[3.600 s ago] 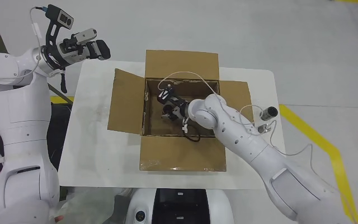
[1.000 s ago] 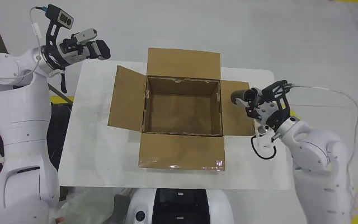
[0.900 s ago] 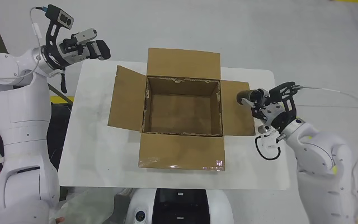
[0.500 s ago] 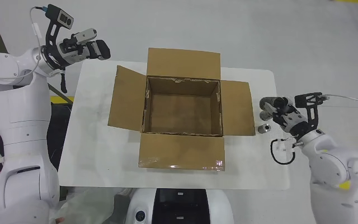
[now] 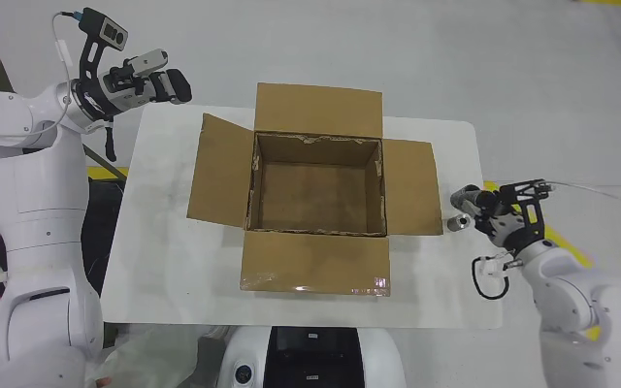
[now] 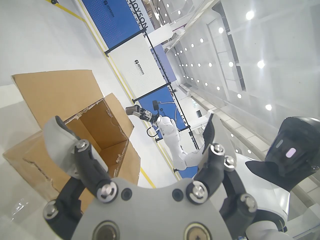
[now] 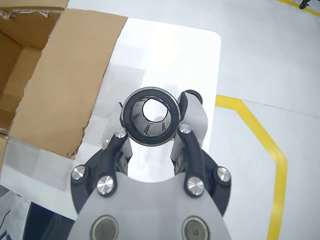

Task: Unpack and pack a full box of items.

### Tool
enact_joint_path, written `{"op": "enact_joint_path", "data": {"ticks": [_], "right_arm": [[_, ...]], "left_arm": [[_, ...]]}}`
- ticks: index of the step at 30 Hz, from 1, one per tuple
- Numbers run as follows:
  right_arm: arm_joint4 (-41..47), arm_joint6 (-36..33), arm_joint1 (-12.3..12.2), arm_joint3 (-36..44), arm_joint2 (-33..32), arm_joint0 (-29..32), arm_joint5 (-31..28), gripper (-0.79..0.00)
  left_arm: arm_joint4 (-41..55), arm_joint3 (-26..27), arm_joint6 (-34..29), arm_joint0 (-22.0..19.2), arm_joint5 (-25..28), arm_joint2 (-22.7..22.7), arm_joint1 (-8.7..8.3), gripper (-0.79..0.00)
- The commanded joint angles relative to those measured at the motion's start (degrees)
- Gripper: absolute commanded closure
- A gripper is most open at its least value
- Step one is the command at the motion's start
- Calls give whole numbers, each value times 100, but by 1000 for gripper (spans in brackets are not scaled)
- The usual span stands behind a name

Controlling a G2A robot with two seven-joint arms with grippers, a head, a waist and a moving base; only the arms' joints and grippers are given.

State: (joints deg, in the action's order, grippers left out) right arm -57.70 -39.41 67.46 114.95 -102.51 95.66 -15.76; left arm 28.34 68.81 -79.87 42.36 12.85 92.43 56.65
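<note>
An open cardboard box [image 5: 315,264] sits mid-table with its flaps folded out, and its inside looks bare. My right gripper [image 5: 482,206] hovers over the table's right side, just past the right flap [image 7: 62,76], shut on a hollow metal cylinder [image 7: 150,129]. The cylinder [image 5: 467,199] lies sideways in the jaws, its bore facing the wrist camera. My left gripper [image 5: 178,87] is held up beyond the table's far left corner, open with nothing between its fingers [image 6: 58,136]. From there the right gripper with the cylinder [image 6: 131,109] shows far off behind the box.
A small metal cylinder [image 5: 452,223] stands on the white table [image 5: 175,252] beside the right flap, close under the right gripper. Yellow floor tape [image 7: 260,136] runs past the table's right edge. Bare table surrounds the box on the left and front.
The right arm drew the cylinder up out of the box, carried it rightward over the right flap and lowered it over the table's right side. The left arm has not moved.
</note>
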Motion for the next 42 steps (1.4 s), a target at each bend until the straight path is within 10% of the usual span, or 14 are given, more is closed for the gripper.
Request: {"op": "enact_joint_path", "data": {"ticks": [1,42], "right_arm": [[-62,-15,-9,-17,25,24,-28,0],[-1048,-381,-134,-603,803,273,-285,0]], "left_arm": [[0,0,0,0,0,0,0,-785],[0,0,0,0,0,0,0,-785]]}}
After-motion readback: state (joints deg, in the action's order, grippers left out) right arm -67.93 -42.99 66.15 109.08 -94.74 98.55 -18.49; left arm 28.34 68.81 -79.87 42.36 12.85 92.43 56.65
